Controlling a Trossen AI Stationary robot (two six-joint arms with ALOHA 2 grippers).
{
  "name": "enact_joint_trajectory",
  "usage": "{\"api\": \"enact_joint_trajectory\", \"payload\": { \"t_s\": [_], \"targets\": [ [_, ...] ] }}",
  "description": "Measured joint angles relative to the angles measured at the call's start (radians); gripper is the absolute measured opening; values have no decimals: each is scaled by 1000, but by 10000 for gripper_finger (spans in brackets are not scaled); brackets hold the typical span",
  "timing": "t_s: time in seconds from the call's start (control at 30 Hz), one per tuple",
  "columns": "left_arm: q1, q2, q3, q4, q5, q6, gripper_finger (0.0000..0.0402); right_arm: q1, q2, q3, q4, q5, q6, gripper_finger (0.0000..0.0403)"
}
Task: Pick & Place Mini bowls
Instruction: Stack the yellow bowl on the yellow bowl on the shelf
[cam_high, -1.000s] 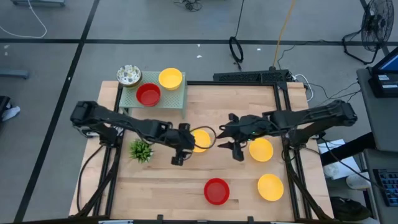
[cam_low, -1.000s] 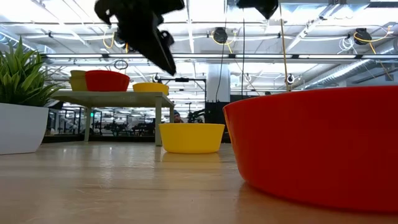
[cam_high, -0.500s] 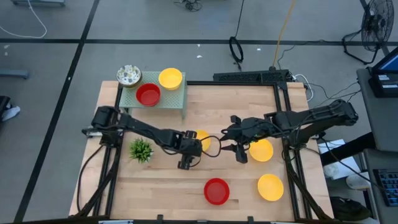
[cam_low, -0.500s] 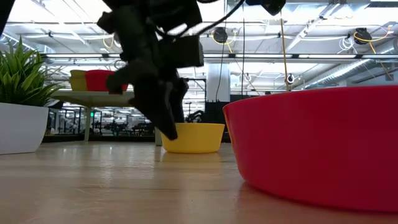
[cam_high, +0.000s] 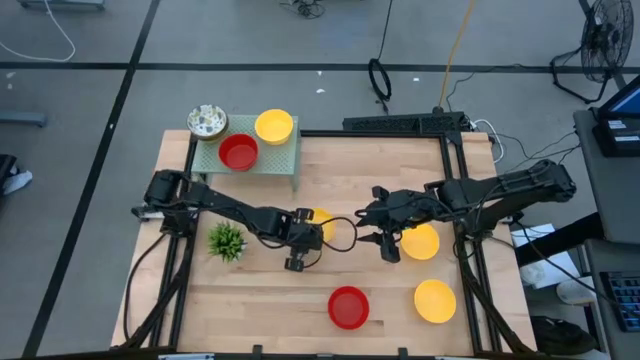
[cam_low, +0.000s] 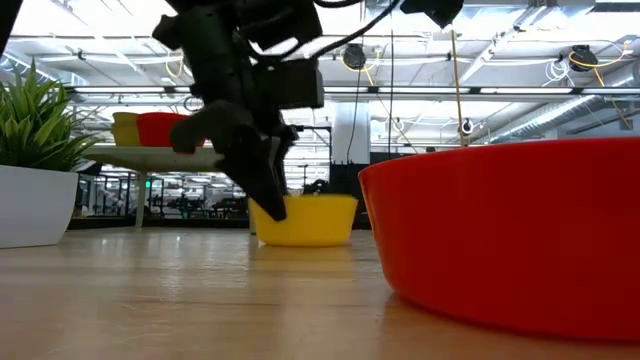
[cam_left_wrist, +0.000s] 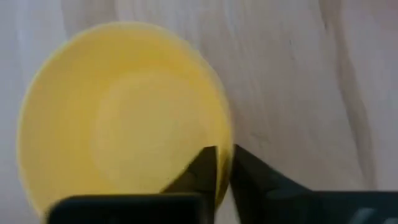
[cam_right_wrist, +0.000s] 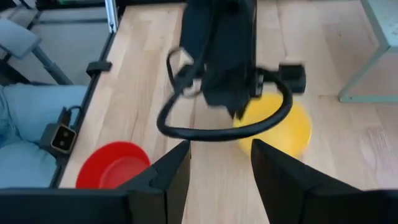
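Note:
A yellow mini bowl (cam_high: 323, 221) stands near the table's middle. My left gripper (cam_high: 309, 238) has come down on it from the left and is shut on its rim. In the low view that gripper (cam_low: 268, 205) stands at the left part of the bowl (cam_low: 310, 220). My right gripper (cam_high: 386, 241) hangs open above the table beside another yellow bowl (cam_high: 421, 242), touching nothing. In the right wrist view its fingers (cam_right_wrist: 221, 165) frame the left arm and the held bowl (cam_right_wrist: 289, 127). My left gripper pinches the yellow bowl's rim (cam_left_wrist: 222, 146) on its near-left side, one finger inside the bowl and one outside. The fingers slant steeply down, coming from the table's left. The bowl's base sits on the table, about upright.
A red bowl (cam_high: 348, 307) and a yellow bowl (cam_high: 435, 300) lie near the front edge. The pale green rack (cam_high: 282, 160) at the back left carries a red bowl (cam_high: 238, 152) and a yellow one (cam_high: 273, 126), with a speckled white bowl (cam_high: 206, 121) beside it. A small plant (cam_high: 227, 241) stands at the left.
My left gripper has dropped down and a little toward the table's right, onto the middle yellow bowl, and has shut on its rim. The bowl has stayed where it was on the table.

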Motion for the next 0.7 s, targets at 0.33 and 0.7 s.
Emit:
{"api": "enact_joint_trajectory", "payload": {
  "t_s": [0.33, 0.7],
  "targets": [
    [14, -310, 0, -73, 12, 59, 8, 0, 0, 0, -90, 1, -24, 160],
    [199, -642, 2, -21, -214, 125, 8, 0, -2, -62, -6, 1, 38, 160]
  ]
}}
